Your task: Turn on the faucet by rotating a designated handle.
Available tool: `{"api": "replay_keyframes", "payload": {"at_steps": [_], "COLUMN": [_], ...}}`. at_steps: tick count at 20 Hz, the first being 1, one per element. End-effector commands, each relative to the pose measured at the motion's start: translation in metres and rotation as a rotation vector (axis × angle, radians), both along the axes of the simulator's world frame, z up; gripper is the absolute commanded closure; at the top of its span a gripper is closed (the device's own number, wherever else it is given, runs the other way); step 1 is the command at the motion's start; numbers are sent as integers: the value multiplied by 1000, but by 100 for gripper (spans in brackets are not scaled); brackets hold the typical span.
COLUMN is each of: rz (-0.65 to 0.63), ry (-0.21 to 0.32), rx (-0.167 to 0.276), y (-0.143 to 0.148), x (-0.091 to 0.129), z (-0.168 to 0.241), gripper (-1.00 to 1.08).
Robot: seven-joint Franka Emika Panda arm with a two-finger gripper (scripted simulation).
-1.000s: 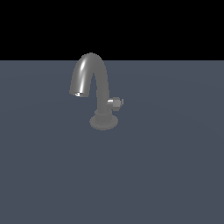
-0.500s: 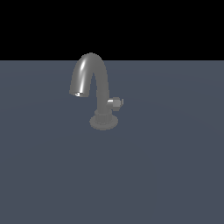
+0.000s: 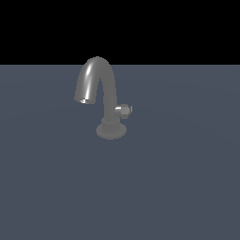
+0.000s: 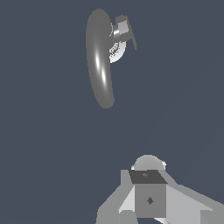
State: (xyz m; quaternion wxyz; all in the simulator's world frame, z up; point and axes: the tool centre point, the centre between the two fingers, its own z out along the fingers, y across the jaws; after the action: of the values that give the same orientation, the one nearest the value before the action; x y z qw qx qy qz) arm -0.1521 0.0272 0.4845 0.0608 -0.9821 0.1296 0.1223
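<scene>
The faucet (image 3: 104, 89) is a grey metallic tap with a tall arched spout on a round ringed base (image 3: 111, 131). The handle (image 3: 124, 109) is a small knob with a flat end, sticking out of the stem toward the exterior view's right. The wrist view looks down on the faucet's spout (image 4: 99, 65) and the handle (image 4: 125, 30) beside it. My gripper (image 4: 149, 194) shows only in the wrist view, well apart from the faucet and touching nothing. Its fingers read as one block with no gap. The arm is out of the exterior view.
The faucet stands on a flat dark blue-grey surface (image 3: 178, 187) that fills the scene up to a black background. Nothing else shows on it.
</scene>
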Motion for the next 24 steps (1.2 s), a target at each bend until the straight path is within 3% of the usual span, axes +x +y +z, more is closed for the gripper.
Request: {"api": "replay_keyframes", "payload": {"at_steps": [1,24], "rz": [-43,-475], "ry": [44,482], "rx": [23,260], "y": [1,-13], "x": [13,132], "z": [-3,-65], "gripper": [108,108]}}
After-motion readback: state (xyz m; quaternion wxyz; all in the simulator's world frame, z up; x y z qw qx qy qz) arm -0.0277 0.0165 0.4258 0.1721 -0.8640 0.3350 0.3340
